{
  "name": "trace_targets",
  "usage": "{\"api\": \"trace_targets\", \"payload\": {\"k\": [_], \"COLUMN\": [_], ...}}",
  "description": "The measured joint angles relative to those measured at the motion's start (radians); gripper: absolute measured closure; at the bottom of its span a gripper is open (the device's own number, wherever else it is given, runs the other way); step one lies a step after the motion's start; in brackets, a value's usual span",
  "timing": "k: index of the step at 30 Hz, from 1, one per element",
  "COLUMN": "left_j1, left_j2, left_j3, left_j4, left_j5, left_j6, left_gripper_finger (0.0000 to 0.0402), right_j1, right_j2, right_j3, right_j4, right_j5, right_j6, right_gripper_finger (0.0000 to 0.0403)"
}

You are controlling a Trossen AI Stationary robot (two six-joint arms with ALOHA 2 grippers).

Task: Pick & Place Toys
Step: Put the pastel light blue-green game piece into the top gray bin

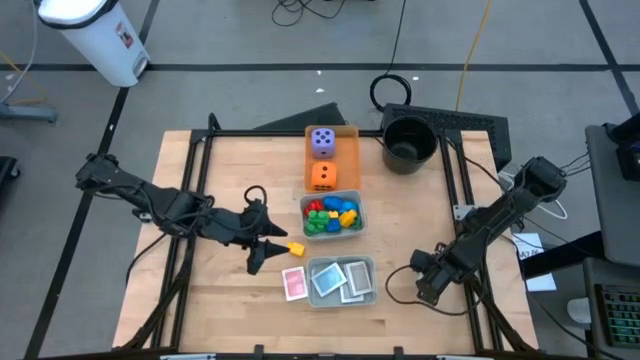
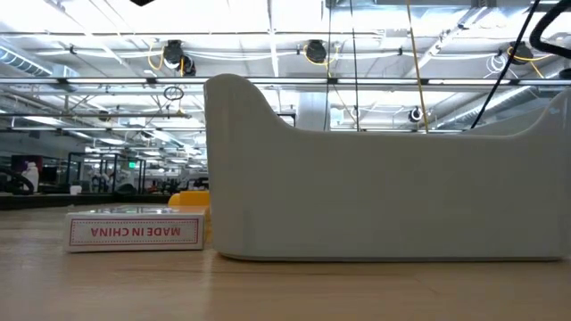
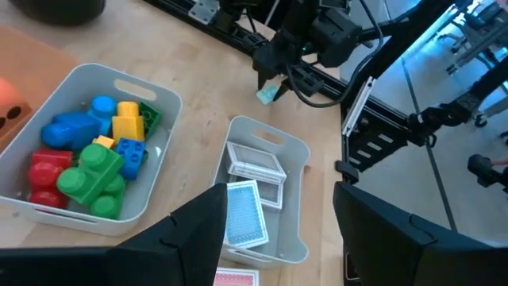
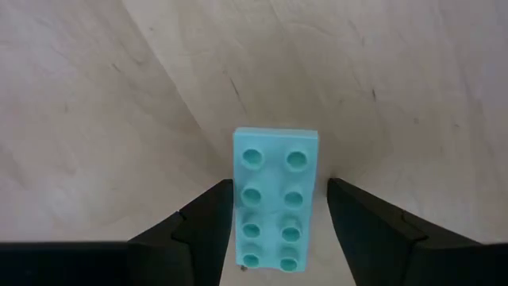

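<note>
Toys, sorting part done.

High view: a purple die [image 1: 322,142] and an orange die [image 1: 322,176] sit in the orange tray [image 1: 346,132], beyond the card tray [image 1: 368,266]. The brick tray [image 1: 306,202], between the two, holds red, green, blue and yellow bricks [image 1: 330,216]. The card tray holds several cards [image 1: 338,280]. Loose on the table are a pink card [image 1: 294,284] just beside the card tray and a yellow brick [image 1: 296,248] near it. The left gripper [image 1: 268,247] is high above the table. The right gripper [image 1: 425,287] is on the card tray's other side.

Low view: the pink card lies flat against the card tray's wall, with the yellow brick behind it.

Left wrist view: the left jaws are apart and empty, high up and pointing toward the card tray.

Right wrist view: a teal brick [image 4: 276,210] lies on the table. The right jaws stand either side of it, not clamped, with a slight gap on one side.

Judgement: three pieces are left to place, namely the teal brick, the yellow brick and the pink card.
</note>
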Motion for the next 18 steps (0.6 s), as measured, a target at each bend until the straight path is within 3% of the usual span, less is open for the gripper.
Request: {"api": "trace_targets", "payload": {"k": [10,18], "left_j1": [0.012,0.012], "left_j2": [0.0,0.0], "left_j3": [0.0,0.0], "left_j4": [-0.003,-0.003], "left_j5": [0.002,0.003], "left_j6": [0.022,0.022], "left_gripper_finger": [0.0165,0.0165], "right_j1": [0.0,0.0], "right_j2": [0.029,0.029], "right_j3": [0.004,0.002], "right_j4": [-0.001,-0.007], "right_j5": [0.022,0.021], "right_j6": [0.002,0.004], "right_gripper_finger": [0.0209,0.0272]}}
